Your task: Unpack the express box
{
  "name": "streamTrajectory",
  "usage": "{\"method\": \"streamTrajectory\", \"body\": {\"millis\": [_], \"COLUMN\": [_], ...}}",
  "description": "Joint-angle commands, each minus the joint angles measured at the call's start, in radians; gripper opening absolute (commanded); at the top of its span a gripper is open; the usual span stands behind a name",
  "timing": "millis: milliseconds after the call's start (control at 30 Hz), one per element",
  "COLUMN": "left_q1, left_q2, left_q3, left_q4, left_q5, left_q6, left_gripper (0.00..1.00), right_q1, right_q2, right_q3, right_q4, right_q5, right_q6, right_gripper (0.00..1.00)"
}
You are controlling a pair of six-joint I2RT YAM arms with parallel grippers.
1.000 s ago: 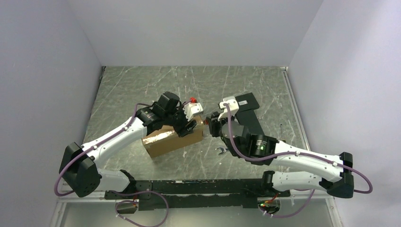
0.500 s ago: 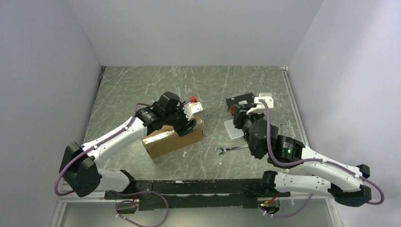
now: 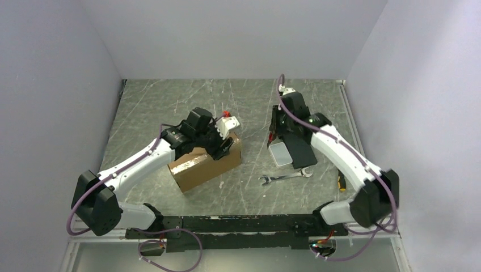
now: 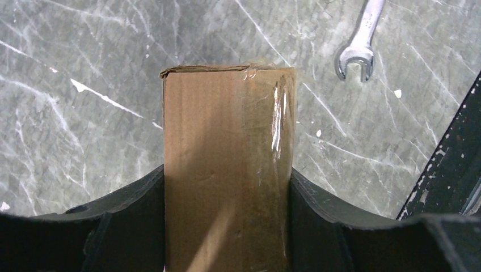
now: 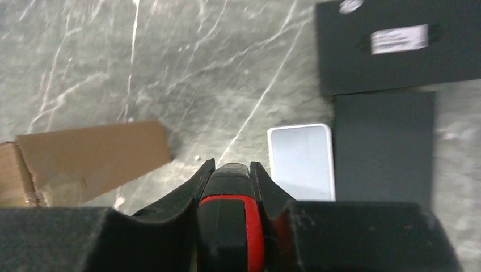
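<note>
Express box clamped in L pincer; R pincer clenched on black-red tool.

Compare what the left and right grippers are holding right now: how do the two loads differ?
The left gripper clamps a brown cardboard box with clear tape; the right gripper clamps a small black-and-red object. The box sticks out well past the left fingers; the object barely reaches the right fingertips. The box spreads the left fingers wide; the object leaves the right fingers nearly together. Both are pinched between both fingers.
</note>
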Motion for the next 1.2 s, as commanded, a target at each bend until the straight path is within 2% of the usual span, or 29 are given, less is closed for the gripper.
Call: {"method": "streamTrajectory", "body": {"millis": [0,100,300,400,467,600,833,1167], "left_q1": [0.034,0.038,0.039,0.039,0.039,0.038,0.038,0.040], "left_q2": [0.002,0.009,0.013,0.003,-0.004,-0.004,0.002,0.008], "left_q3": [0.022,0.029,0.035,0.028,0.024,0.027,0.037,0.040], "left_q4": [0.005,-0.006,-0.019,-0.014,-0.010,-0.010,-0.016,-0.016], "left_q5": [-0.023,-0.041,-0.034,-0.029,-0.029,-0.021,-0.003,0.015], "left_q6": [-0.032,-0.033,-0.021,-0.020,-0.020,-0.018,-0.016,-0.011], "left_gripper": [0.59,0.59,0.58,0.58,0.58,0.58,0.58,0.57], "right_q1": [-0.165,-0.215,-0.249,-0.314,-0.355,-0.426,-0.444,-0.443], "right_q2": [0.154,0.330,0.617,0.787,0.887,1.002,1.071,1.151], "right_q3": [0.144,0.269,0.568,0.719,0.812,0.841,0.835,0.895], "right_q4": [-0.126,-0.214,-0.286,-0.282,-0.273,-0.070,0.141,0.116], "right_q5": [-0.610,-0.755,-0.648,-0.793,-0.834,-0.964,-0.941,-0.846], "right_q6": [0.006,-0.038,-0.048,-0.015,0.035,0.237,0.467,0.492], "right_gripper": [0.00,0.00,0.00,0.01,0.02,0.03,0.16,0.38]}}
